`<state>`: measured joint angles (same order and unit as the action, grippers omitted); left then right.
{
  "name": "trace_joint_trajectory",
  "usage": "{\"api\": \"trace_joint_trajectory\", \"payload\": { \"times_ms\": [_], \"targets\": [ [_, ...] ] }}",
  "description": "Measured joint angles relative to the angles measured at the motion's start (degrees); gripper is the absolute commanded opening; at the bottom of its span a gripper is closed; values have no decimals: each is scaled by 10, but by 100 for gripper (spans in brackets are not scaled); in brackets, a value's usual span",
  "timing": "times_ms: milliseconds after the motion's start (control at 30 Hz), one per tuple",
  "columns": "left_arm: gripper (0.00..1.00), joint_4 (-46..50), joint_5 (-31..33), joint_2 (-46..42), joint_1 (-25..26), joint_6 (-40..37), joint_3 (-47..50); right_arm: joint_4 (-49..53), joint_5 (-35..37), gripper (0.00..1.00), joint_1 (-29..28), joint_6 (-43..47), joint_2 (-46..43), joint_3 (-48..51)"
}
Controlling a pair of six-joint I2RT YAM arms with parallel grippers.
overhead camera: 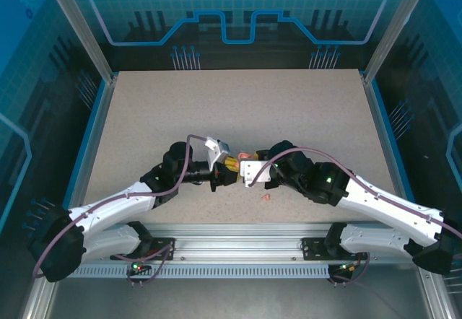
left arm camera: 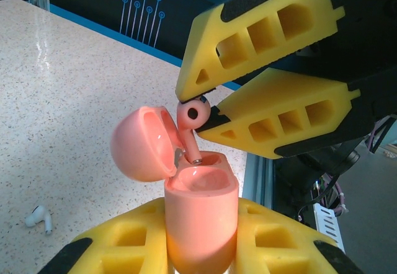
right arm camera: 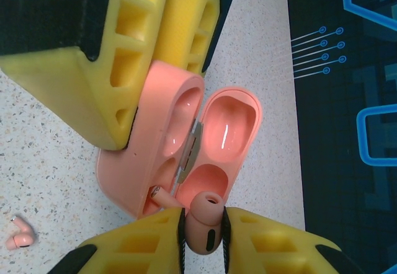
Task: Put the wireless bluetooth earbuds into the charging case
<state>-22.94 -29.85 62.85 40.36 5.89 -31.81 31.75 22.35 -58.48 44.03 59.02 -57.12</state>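
Note:
My left gripper is shut on the body of a salmon-pink charging case, held upright with its lid swung open to the left. My right gripper is shut on the head of a pink earbud. The earbud's stem slants down, and its metal tip sits at the mouth of the case's far slot. The near slot is empty. In the top view the two grippers, left and right, meet nose to nose above the near middle of the table.
A second pink earbud lies loose on the speckled table, just in front of the grippers. A white earbud lies on the table to the left of the case. Blue-lit walls enclose the table.

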Motion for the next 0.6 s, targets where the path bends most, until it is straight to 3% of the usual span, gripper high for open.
{"api": "trace_joint_trajectory", "payload": {
  "times_ms": [600],
  "targets": [
    [6,2,0,0,1,0,0,19,-27,30,-9,-5,7,-17]
  ]
}}
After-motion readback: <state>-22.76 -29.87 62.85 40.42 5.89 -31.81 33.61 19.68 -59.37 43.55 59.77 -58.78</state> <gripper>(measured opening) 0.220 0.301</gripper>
